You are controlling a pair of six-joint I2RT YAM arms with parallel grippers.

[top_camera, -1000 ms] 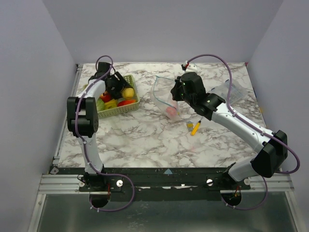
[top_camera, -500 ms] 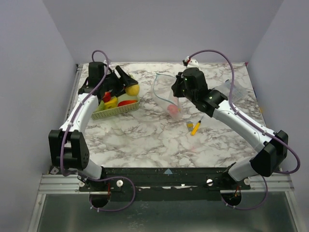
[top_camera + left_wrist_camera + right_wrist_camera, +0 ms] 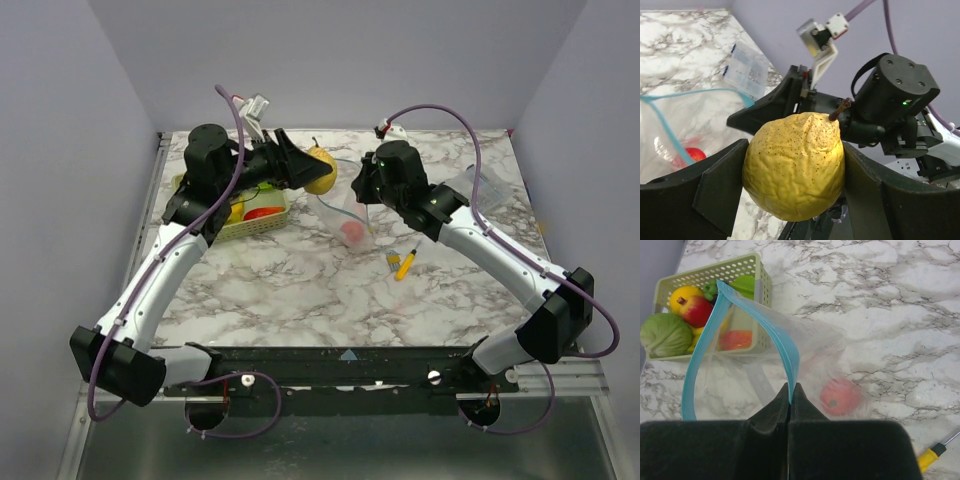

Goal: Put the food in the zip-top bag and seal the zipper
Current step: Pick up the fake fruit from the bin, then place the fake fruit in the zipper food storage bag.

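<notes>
Lifted from the green perforated plastic basket (image 3: 262, 224), the bumpy yellow toy pear (image 3: 795, 172) sits clamped in the left gripper (image 3: 305, 168), near the clear soft plastic zip-top bag (image 3: 740, 370). The right gripper (image 3: 790, 390) pinches its light-blue zipper strip (image 3: 785, 347), holding the mouth open. Loading step; next, centre the pear over the opening and release.

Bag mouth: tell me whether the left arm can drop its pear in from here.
Probably yes. The right claw pinches the zipper and holds the bag open. The left claw holds the pear close by that mouth, with nothing between them.
</notes>
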